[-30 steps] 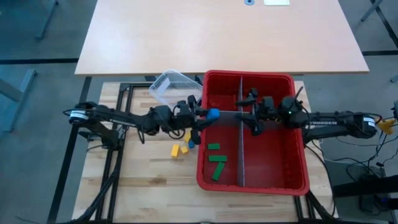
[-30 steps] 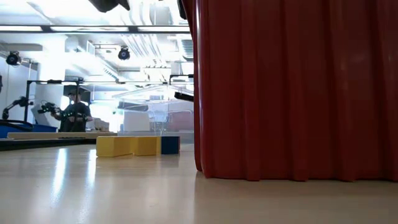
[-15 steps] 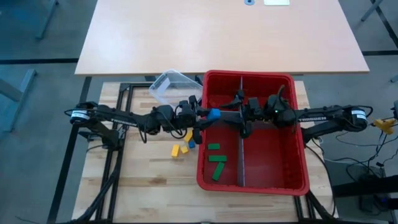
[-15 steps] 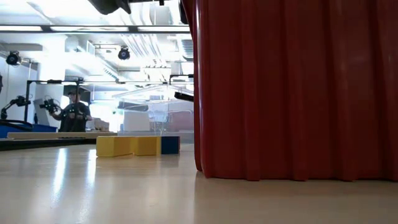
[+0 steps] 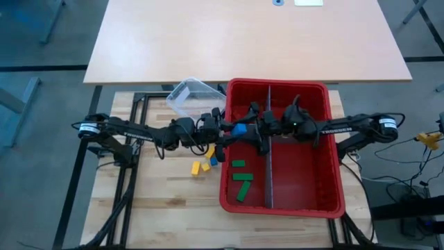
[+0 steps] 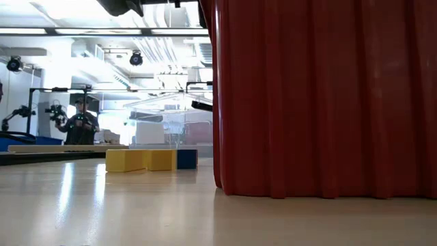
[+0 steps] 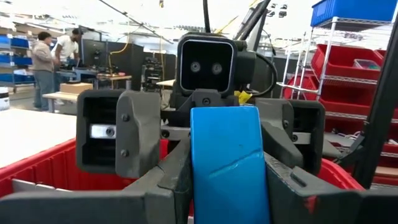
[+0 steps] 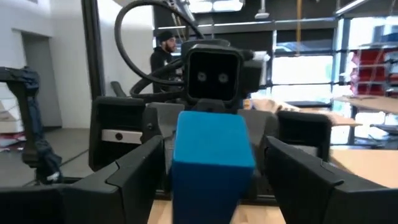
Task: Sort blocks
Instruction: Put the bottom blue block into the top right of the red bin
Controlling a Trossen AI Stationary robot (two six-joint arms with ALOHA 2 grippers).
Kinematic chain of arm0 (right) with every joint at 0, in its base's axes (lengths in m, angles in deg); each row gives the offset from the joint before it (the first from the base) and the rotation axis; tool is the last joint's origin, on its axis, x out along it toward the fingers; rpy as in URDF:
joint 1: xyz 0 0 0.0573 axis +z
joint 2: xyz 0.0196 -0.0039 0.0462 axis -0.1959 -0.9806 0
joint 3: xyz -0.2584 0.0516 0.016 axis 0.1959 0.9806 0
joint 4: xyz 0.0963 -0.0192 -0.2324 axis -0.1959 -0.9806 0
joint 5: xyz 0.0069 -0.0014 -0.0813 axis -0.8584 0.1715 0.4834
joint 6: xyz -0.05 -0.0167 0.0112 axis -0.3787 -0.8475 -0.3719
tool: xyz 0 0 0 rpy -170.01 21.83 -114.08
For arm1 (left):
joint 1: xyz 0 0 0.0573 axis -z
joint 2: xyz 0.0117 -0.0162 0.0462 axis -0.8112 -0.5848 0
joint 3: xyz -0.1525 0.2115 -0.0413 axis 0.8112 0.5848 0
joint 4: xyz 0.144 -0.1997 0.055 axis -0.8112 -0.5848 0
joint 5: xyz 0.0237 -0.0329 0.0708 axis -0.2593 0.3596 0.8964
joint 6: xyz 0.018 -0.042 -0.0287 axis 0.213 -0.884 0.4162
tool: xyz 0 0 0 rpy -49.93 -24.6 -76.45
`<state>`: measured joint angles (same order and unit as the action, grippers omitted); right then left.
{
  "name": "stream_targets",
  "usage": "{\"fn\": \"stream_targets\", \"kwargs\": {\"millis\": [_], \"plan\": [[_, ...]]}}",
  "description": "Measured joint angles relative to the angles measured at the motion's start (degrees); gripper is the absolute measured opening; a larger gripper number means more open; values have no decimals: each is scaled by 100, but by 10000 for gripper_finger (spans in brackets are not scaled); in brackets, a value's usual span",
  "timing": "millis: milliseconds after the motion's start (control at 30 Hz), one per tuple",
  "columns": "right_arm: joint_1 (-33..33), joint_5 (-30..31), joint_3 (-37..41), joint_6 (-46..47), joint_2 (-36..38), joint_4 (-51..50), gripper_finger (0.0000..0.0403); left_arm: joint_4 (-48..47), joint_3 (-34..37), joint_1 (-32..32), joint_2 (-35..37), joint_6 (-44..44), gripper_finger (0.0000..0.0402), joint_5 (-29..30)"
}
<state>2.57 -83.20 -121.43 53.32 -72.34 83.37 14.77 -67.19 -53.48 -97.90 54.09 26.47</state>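
Note:
My left gripper [image 5: 232, 129] holds a blue block [image 5: 238, 128] in the air over the left compartment of the red bin [image 5: 277, 84]. My right gripper [image 5: 251, 129] faces it from the table's right and is open. In the right wrist view its two fingers [image 8: 134, 171] stand on either side of the blue block [image 8: 211, 155], with a narrow gap on each side. Three green blocks [image 5: 242, 178] lie on the floor of the bin's left compartment. Yellow and blue blocks [image 5: 205, 164] lie on the table left of the bin. My left gripper pinches the blue block between its two fingers by its two side faces [image 7: 205, 186]. The fingers reach in about level from the table's left. The block's far end sticks out beyond the fingertips toward my right gripper, and the block hangs clear above the bin.
A grey divider [image 5: 268, 173] splits the red bin into left and right compartments. A clear plastic tub [image 5: 191, 97] stands at the bin's far left corner. In the low view the red bin wall [image 6: 321, 102] fills the right side, with yellow blocks [image 6: 140, 160] beside it.
My right gripper has moved toward the table's left, across the bin's divider up to the blue block, staying open. My left gripper and the block have kept still.

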Motion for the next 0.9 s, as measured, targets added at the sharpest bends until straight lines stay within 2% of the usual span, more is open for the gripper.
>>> {"fn": "stream_targets", "kwargs": {"millis": [367,900], "plan": [[59,-97,-239,32,-117,-19,228,-18,2,0,28,7,110,-132],[60,-134,-241,23,-53,-152,242,-337,7,2,-4,0,110,-156]]}}
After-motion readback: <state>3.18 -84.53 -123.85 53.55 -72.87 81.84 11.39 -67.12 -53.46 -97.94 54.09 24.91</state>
